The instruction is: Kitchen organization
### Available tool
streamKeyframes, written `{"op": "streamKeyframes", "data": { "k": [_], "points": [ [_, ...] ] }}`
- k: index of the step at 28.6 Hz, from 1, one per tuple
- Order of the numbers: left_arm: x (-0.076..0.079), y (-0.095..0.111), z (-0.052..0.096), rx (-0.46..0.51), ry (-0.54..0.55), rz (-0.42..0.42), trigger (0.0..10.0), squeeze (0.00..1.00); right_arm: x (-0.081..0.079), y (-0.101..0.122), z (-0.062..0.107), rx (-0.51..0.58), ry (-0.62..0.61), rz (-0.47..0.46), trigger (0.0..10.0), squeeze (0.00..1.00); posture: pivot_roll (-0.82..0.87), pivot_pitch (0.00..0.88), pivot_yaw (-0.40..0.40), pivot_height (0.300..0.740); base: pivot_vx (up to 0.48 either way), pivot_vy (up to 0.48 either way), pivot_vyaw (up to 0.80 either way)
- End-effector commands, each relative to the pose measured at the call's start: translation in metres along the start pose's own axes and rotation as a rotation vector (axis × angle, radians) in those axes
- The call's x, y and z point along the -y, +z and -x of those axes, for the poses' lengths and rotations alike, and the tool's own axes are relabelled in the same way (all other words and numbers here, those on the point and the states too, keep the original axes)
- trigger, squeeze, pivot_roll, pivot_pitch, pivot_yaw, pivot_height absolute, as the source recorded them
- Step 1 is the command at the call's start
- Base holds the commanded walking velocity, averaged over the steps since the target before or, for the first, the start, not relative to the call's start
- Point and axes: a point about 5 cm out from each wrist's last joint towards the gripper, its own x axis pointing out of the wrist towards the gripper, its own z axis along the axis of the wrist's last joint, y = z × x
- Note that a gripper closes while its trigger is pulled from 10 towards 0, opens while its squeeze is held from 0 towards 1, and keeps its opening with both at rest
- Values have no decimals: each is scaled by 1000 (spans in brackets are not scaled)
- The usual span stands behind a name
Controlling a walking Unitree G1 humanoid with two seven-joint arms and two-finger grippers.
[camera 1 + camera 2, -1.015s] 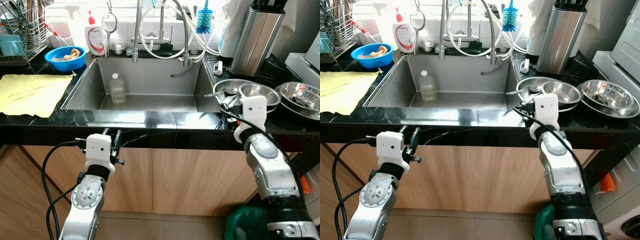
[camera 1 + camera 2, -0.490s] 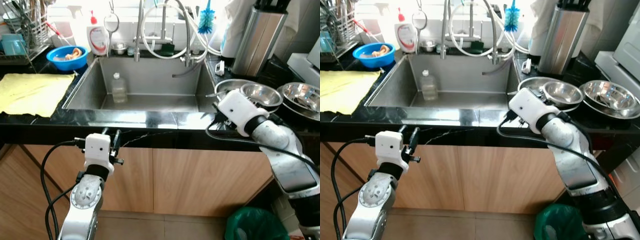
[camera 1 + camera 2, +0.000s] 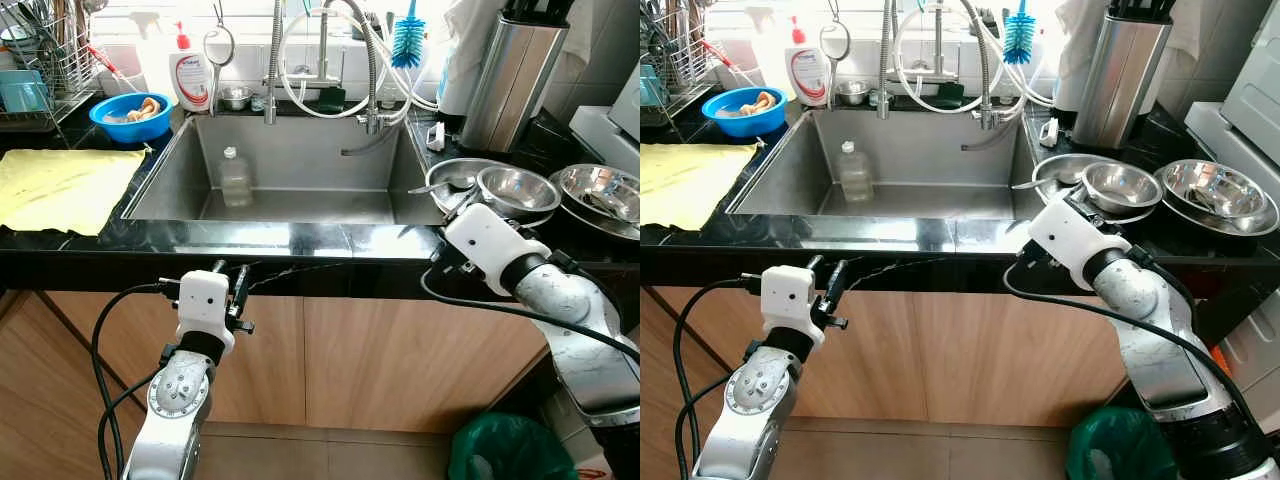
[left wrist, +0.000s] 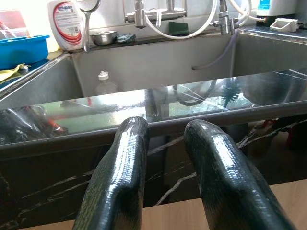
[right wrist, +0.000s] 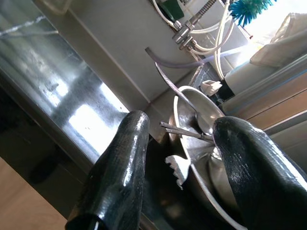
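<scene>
- The left claw (image 3: 229, 274) is held narrowly parted below the tabletop (image 3: 300, 243) edge, in front of the sink (image 3: 300, 165).
- The right claw (image 5: 180, 158) is spread wide, just right of the sink, before the steel bowls (image 3: 515, 190).
- A plastic bottle (image 3: 235, 178) stands inside the sink.

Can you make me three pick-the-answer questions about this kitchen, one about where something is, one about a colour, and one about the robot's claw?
1. Where is the clear plastic bottle?
A. Inside the sink
B. On the yellow cloth
C. In the blue bowl

2. What colour is the cloth on the counter?
A. Red
B. Yellow
C. Green

3. How are the right claw fingers?
A. Open
B. Shut on a bowl
C. Shut on a fork

Answers: 1 A, it stands on the basin floor. 2 B, it lies yellow beside the sink. 3 A, a wide gap shows between them.
</scene>
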Motion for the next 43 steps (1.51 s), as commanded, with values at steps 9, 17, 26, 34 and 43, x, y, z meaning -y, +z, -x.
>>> {"op": "streamKeyframes", "data": {
  "k": [9, 17, 26, 34, 43],
  "points": [
    [3, 4, -4, 20, -24, 4, 10000, 0, -2, -4, -7, -17, -8, -100, 10000, 1000, -98, 0, 11, 740, 0, 0, 0],
    [3, 4, -3, 18, -27, 5, 10000, 0, 5, -11, -9, -74, -50, -87, 10000, 0, -97, 0, 12, 740, 0, 0, 0],
    [3, 3, -3, 12, -30, 8, 10000, 0, 12, -16, -9, -103, -76, -78, 10000, 0, -97, 0, 12, 740, 0, 0, 0],
    [2, 3, -3, 9, -25, 9, 10000, 0, 8, -18, -11, -127, -63, -88, 10000, 0, -94, 0, 10, 740, 0, 0, 0],
    [2, 3, -4, 9, -21, 9, 10000, 0, 4, -20, -12, -139, -38, -85, 10000, 0, -95, 0, 7, 740, 0, 0, 0]
  ]
}}
